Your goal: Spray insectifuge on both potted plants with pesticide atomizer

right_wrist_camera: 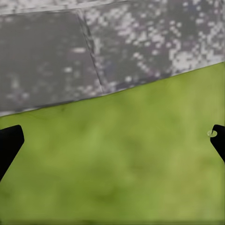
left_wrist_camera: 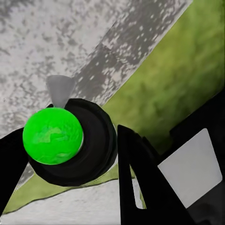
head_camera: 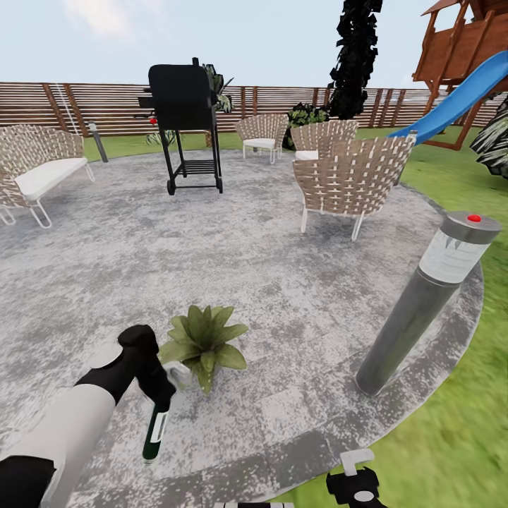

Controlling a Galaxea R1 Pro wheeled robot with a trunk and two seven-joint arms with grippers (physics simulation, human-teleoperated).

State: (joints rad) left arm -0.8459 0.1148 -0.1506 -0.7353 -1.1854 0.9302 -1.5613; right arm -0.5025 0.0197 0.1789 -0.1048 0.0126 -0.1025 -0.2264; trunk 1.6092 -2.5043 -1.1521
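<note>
The pesticide atomizer (head_camera: 156, 429) is a slim dark green bottle with a white label. It hangs bottom end down in my left gripper (head_camera: 156, 386), which is shut on its upper part. Its white trigger head (head_camera: 178, 373) points toward a potted plant (head_camera: 203, 341), a low rosette of pointed green leaves on the gravel patio just to the right of the gripper. In the left wrist view the bottle's round black top, with a bright green ball on it, sits between the black fingers (left_wrist_camera: 140, 178). My right gripper (right_wrist_camera: 112, 140) hangs open over the lawn at the patio's edge, with nothing between its fingers.
A grey post lamp (head_camera: 422, 303) leans at the patio's right rim. A black grill (head_camera: 185, 106), wicker chairs (head_camera: 353, 176) and a sofa (head_camera: 35, 169) stand farther back. The brown slatted fence (head_camera: 106, 106) closes the rear. A blue slide (head_camera: 451, 106) is at far right.
</note>
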